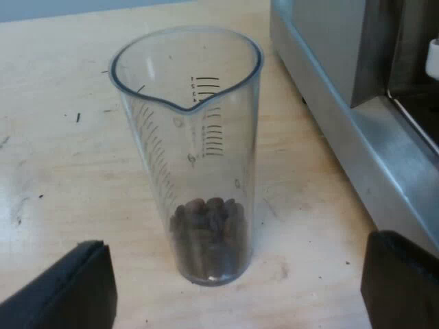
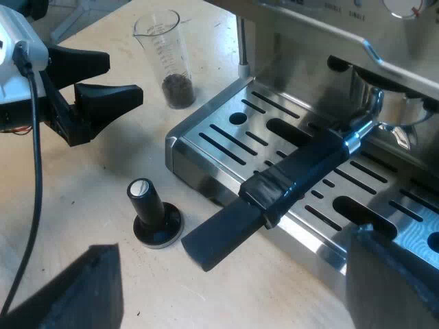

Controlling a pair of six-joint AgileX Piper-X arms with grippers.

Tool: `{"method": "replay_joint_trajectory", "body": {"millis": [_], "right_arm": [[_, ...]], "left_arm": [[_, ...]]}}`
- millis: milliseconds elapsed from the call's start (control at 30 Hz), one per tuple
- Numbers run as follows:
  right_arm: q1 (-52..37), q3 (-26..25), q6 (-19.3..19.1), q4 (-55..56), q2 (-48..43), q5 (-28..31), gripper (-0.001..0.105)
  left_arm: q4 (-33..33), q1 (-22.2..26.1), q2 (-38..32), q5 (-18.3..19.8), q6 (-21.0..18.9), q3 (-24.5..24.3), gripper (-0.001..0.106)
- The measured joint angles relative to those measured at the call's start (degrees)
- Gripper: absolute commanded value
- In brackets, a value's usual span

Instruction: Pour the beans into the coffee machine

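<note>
- Pale wooden bench (image 1: 62,171), lightly scuffed.
- Clear tapered measuring glass (image 1: 199,171), dark beans (image 1: 209,233) at its bottom, upright beside brushed-steel espresso machine (image 1: 343,130).
- Left pincer (image 1: 236,274), right pincer (image 2: 233,247): black fingers spread wide, empty.

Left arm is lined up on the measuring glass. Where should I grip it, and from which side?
Take the measuring glass by its middle wall, above the beans, coming in level from the spout side, where the left gripper faces it with open jaws. It stands upright and widens upward, so a mid-height hold should resist slipping. Mind the espresso machine beside it.
</note>
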Motion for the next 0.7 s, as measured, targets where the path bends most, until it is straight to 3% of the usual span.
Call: {"method": "replay_joint_trajectory", "body": {"millis": [167, 433, 567, 700], "right_arm": [[0.0, 0.0, 0.11, 0.0, 0.0, 0.0, 0.069], [0.0, 0.0, 0.26, -0.81, 0.0, 0.0, 0.069], [0.0, 0.0, 0.41, -1.13, 0.0, 0.0, 0.069], [0.0, 0.0, 0.41, -1.72, 0.0, 0.0, 0.069]], "left_arm": [[-2.02, 0.0, 3.89, -0.15, 0.0, -1.4, 0.085], [-3.21, 0.0, 4.13, -0.15, 0.0, -4.51, 0.085], [-3.34, 0.0, 4.13, -2.84, 0.0, -6.11, 0.085], [-3.64, 0.96, 5.75, -3.18, 0.0, -7.55, 0.085]]}}
